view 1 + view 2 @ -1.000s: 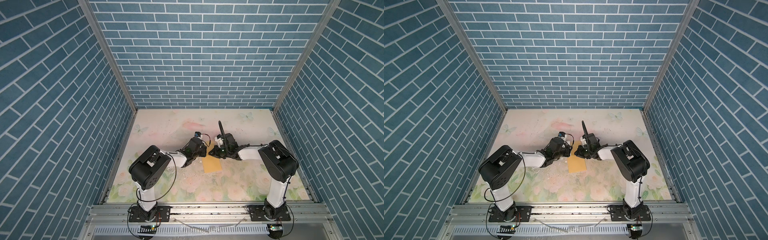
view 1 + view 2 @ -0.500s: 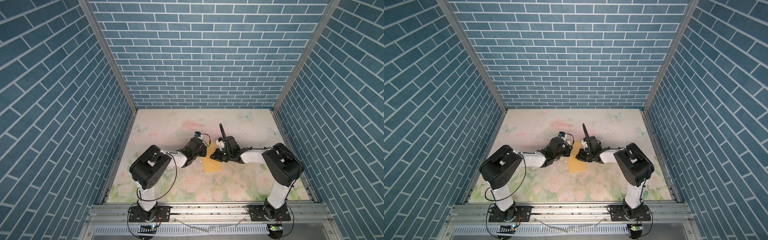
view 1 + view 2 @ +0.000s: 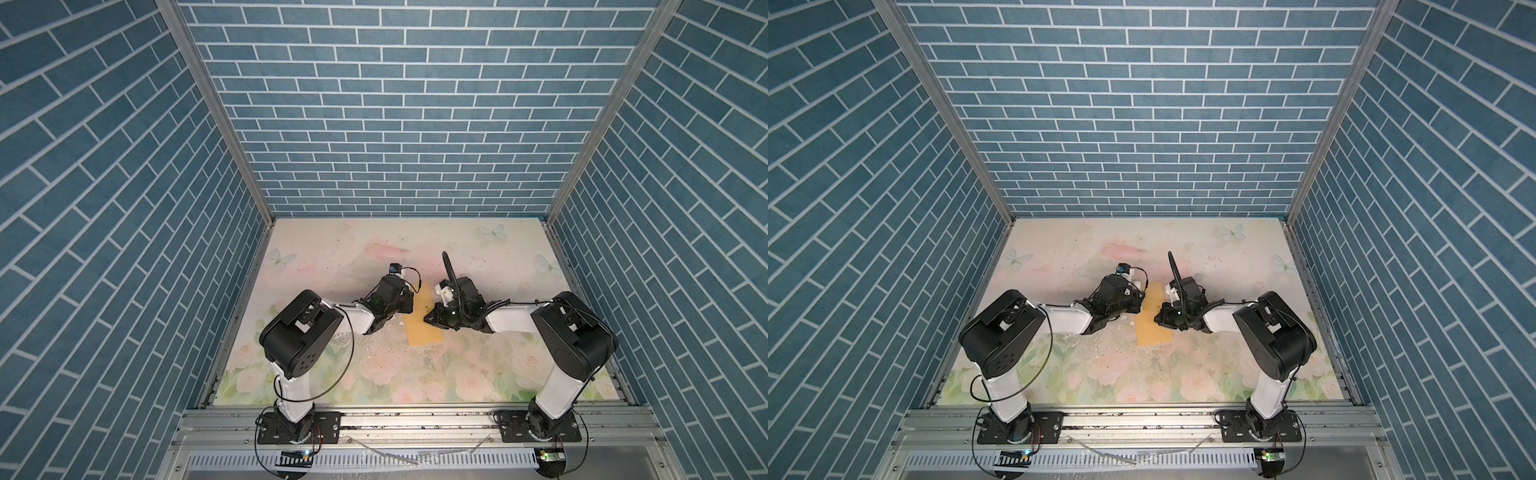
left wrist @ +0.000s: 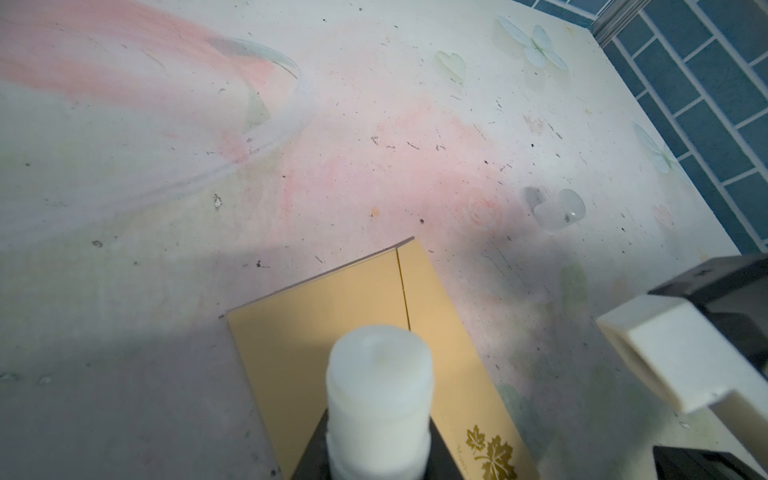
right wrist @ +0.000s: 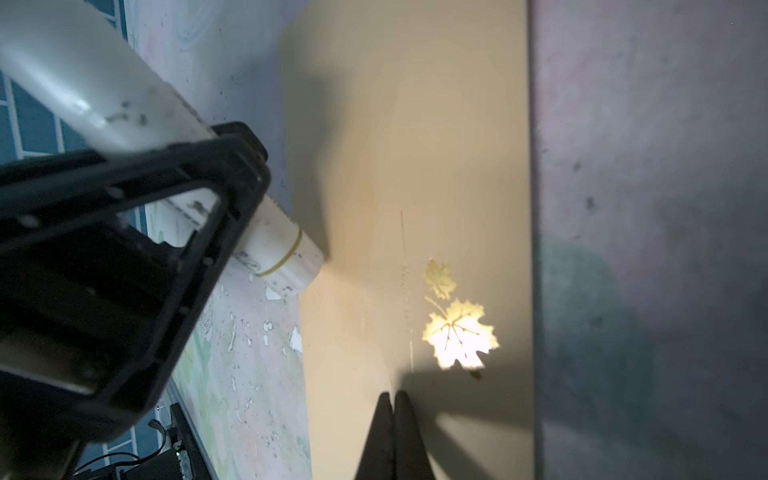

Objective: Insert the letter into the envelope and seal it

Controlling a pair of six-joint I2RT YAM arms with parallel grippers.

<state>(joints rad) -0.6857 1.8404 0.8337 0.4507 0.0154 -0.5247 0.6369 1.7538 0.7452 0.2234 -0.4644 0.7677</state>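
The desk [image 3: 478, 257], printed with pale flowers and butterflies, carries the mustard envelope [image 3: 422, 328], which lies flat at its middle between the two arms in both top views [image 3: 1152, 328]. The flap is folded down over the body, and a gold maple-leaf emblem [image 5: 459, 332] shows near one long edge in the right wrist view.

The left tool [image 4: 376, 432] is clamped on a white cylindrical stick [image 4: 378, 386]. The right wrist view shows the stick's tip [image 5: 291, 266] at the envelope's long edge; whether it presses the paper or stands just off it cannot be told. The right tool [image 5: 394, 399] has its two dark fingers pressed together with nothing between them, tips resting on or just above the envelope close beside the emblem.

In both top views the wrists hide both tools and part of the envelope. The letter is not seen in any view. A small clear cap-like object [image 4: 559, 210] lies on the desk beyond the envelope, too blurred to identify.
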